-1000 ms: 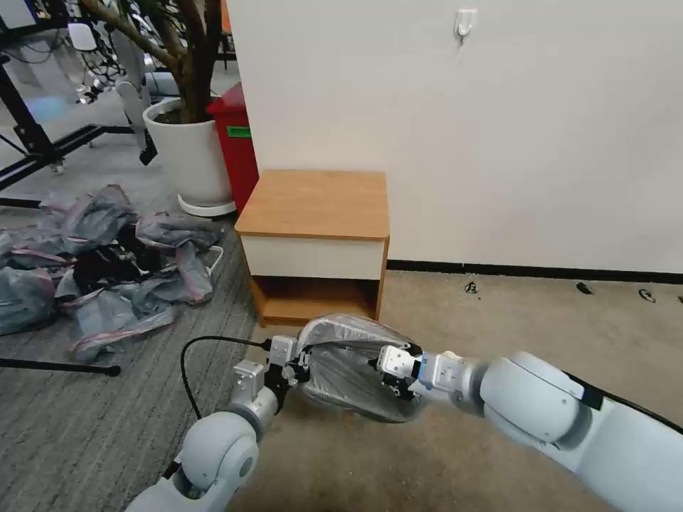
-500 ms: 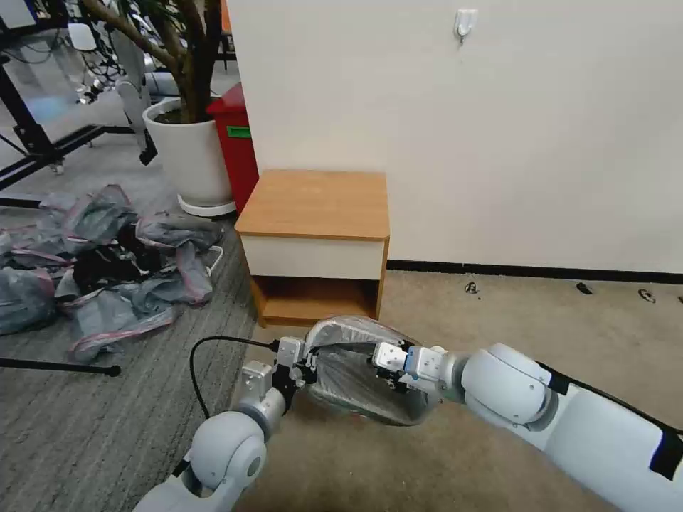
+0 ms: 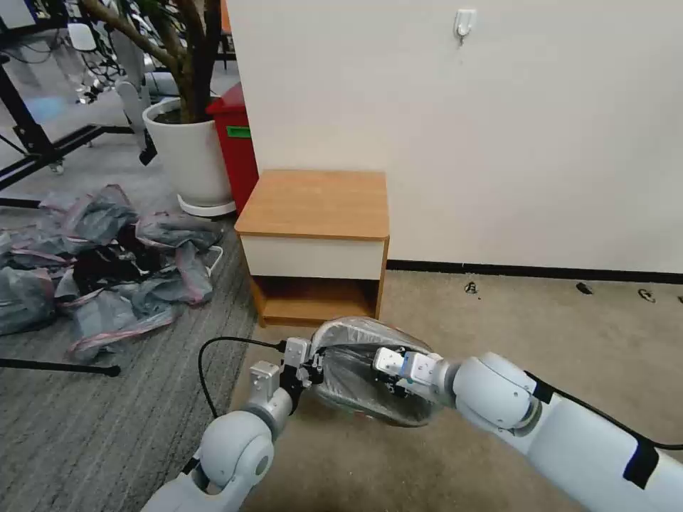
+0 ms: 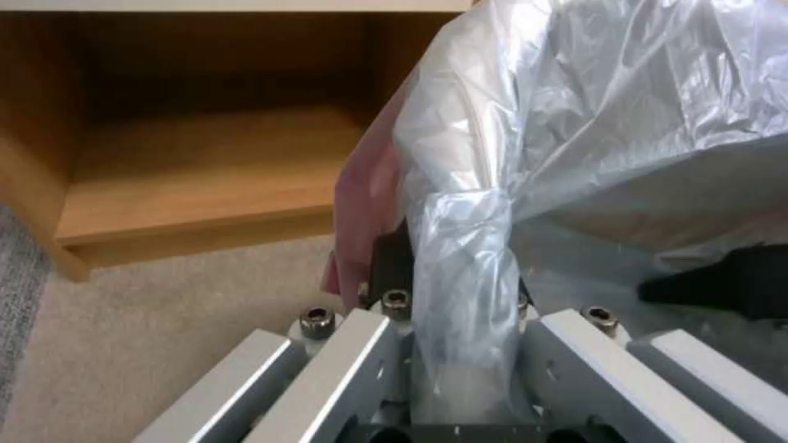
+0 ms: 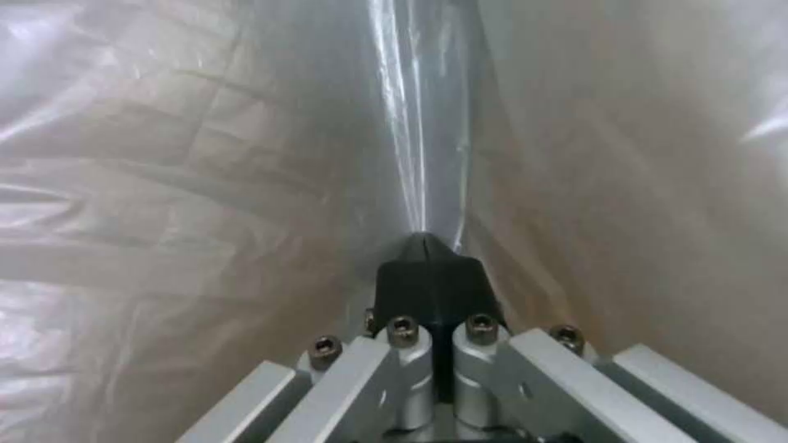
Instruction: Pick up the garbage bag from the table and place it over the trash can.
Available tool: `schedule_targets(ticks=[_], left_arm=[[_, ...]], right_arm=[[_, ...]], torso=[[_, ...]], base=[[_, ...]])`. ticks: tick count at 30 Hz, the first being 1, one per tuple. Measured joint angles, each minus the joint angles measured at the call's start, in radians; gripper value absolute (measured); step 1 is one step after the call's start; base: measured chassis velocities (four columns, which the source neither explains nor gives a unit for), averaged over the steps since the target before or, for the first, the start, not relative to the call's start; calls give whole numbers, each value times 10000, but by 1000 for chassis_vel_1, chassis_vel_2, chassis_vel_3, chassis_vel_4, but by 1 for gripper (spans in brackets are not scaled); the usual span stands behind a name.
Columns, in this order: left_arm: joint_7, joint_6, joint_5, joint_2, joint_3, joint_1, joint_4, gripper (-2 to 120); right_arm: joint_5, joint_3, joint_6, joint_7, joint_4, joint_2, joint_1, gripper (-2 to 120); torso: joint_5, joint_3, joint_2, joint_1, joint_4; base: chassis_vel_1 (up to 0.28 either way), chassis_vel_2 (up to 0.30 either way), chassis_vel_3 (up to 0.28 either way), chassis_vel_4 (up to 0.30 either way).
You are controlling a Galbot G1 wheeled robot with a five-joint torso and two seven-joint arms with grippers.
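The garbage bag, crinkly grey plastic, hangs stretched between my two grippers just above the beige carpet in front of the table. My left gripper is shut on a bunched strip of the bag beside its pink-red band. On the opposite side my right gripper is shut, its black fingertips inside the open bag. The table's open shelf lies right behind the bag. The trash can is hidden.
A heap of similar grey-pink bags lies on the striped rug at left. Behind it stand a white plant pot and a tall red bin. A black cable loops from my left wrist. The wall runs behind the table.
My left gripper has shifted to the right, narrowing the gap to the right gripper. The right arm's elbow has swung inward. The bag stays held in my left gripper.
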Motion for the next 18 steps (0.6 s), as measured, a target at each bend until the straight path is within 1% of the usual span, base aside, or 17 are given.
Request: schedule_targets(ticks=[2,18], left_arm=[[-3,-1,2,-27,4,-1,4,3],[-32,-47,11,-116,129,-143,185,3]], right_arm=[[-90,48,4,-3,-402,231,-116,0],[-416,347,12,29,-930,754,-457,0]], torso=[[0,0,0,0,-1],[0,0,0,1,0]], base=[[0,0,0,0],[0,0,0,0]])
